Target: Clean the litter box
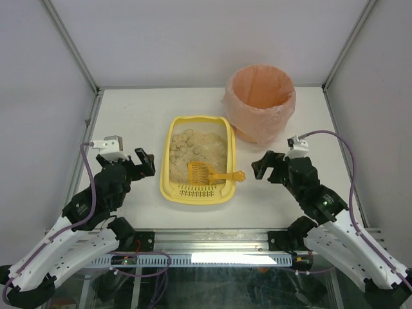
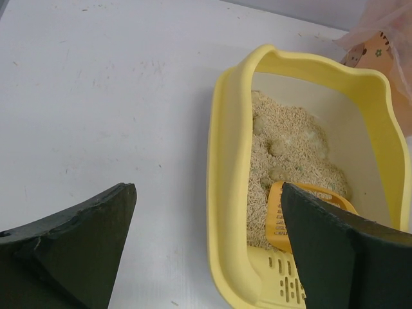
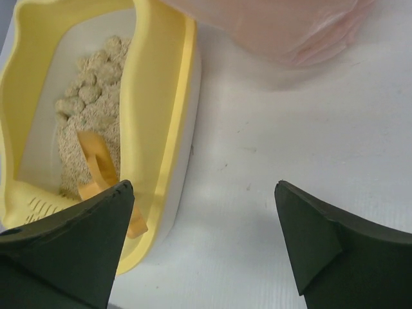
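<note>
The pale-yellow litter box [image 1: 172,145] sits mid-table, filled with beige litter and several clumps, its slotted grate at the near end. An orange slotted scoop [image 1: 205,172] lies in it, handle poking over the right rim. My left gripper [image 1: 145,162] hovers open just left of the box, nothing between its fingers; its wrist view shows the litter box rim [image 2: 222,193] and the scoop [image 2: 278,215]. My right gripper [image 1: 262,165] stands open right of the scoop handle, empty. From the right wrist I see the litter box wall [image 3: 154,116] and the scoop [image 3: 98,161] at left.
A round bin [image 1: 259,103] lined with a pink-orange bag stands at the back right, close to the box's far right corner; its bag [image 3: 283,26] shows in the right wrist view. Metal frame posts and white walls bound the table.
</note>
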